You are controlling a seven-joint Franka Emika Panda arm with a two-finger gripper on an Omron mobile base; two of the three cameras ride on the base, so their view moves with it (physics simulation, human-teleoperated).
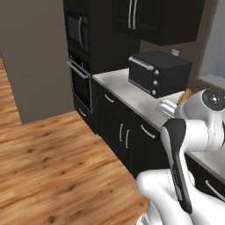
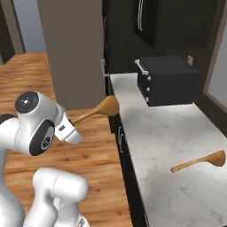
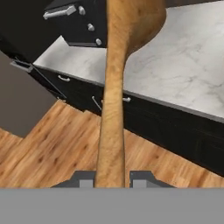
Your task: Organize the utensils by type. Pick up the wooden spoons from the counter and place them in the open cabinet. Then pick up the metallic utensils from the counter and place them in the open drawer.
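My gripper (image 3: 111, 178) is shut on the handle of a wooden spoon (image 3: 114, 109), which runs up the hand view to its round bowl over the counter (image 3: 183, 65). In the right base view this wooden spoon (image 2: 107, 106) is held in the air at the counter's (image 2: 155, 128) front edge, bowl pointing away from the arm. A second wooden spoon (image 2: 199, 162) lies flat on the marble further right. A sliver of the held spoon (image 1: 186, 94) peeks out behind the arm in the left base view. The metallic utensils, the open cabinet and the open drawer are out of view.
A black toaster oven (image 2: 168, 80) stands at the back of the counter, seen too in the left base view (image 1: 158, 72). Black wall cabinets (image 1: 158, 17) hang above it. A built-in oven column (image 1: 81, 66) stands at the counter's end. Wooden floor (image 1: 52, 162) stretches left.
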